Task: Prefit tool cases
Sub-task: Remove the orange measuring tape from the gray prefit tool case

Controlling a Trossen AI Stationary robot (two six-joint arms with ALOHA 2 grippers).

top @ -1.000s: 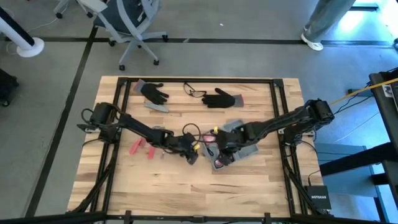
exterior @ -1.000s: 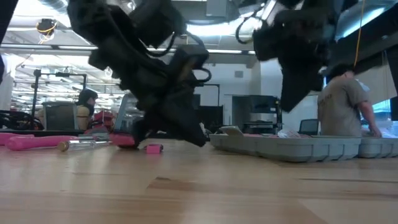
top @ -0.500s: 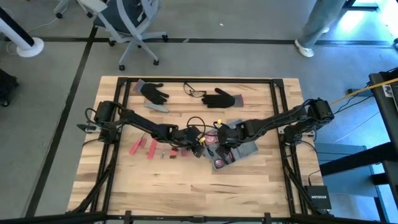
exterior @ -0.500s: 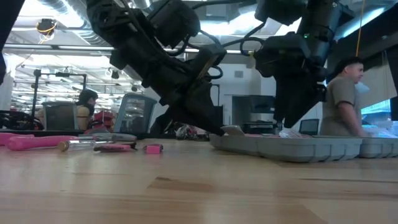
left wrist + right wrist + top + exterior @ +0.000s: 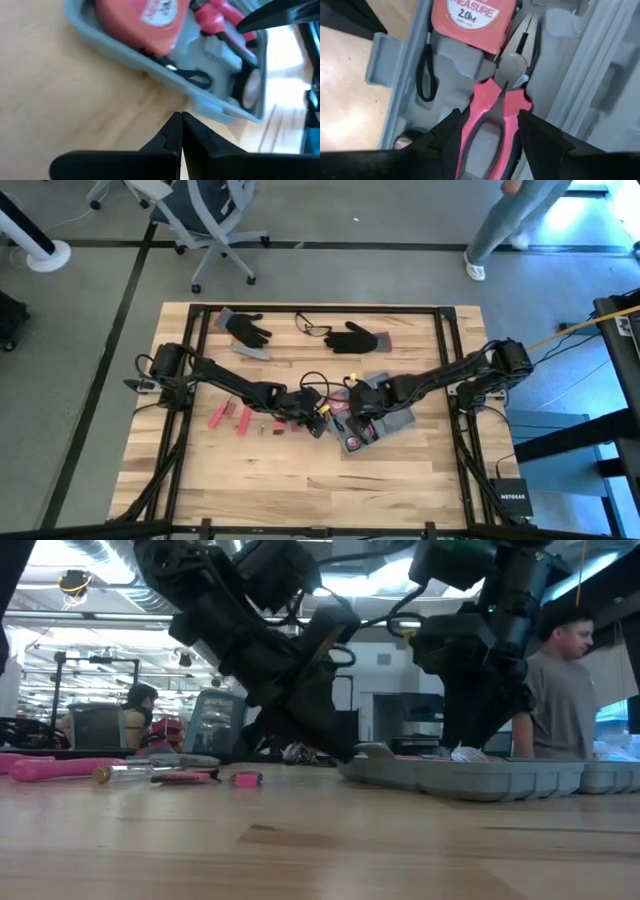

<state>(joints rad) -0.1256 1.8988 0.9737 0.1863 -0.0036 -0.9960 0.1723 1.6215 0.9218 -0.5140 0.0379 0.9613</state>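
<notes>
The open grey tool case [image 5: 388,420] lies flat on the wooden table right of centre, its low tray [image 5: 470,778] level on the top. In its slots sit a red tape measure [image 5: 470,20] and pink-handled pliers [image 5: 512,65]. My right gripper [image 5: 492,132] is open above the case, pointing steeply down, with a finger on each side of the pliers' handles [image 5: 485,102]. My left gripper [image 5: 180,120] is shut, slanting down over bare wood at the case's left rim [image 5: 125,50], beside a small latch tab [image 5: 207,106]. My left gripper's shut fingertips [image 5: 172,125] stand just short of the case's rim by the latch tab, slanting down from the table's left. I cannot tell whether they touch it.
Loose pink-handled tools [image 5: 230,418] lie left of centre, and show at the left in the low view [image 5: 60,768]. Two black gloves [image 5: 247,330] [image 5: 355,338] and a pair of glasses [image 5: 312,328] lie at the far edge. A person [image 5: 560,690] stands beyond the table.
My left gripper has moved toward the table's right, up to the case's left rim, staying shut. My right gripper has come down toward the case and rolled a little. The case has stayed in place.
</notes>
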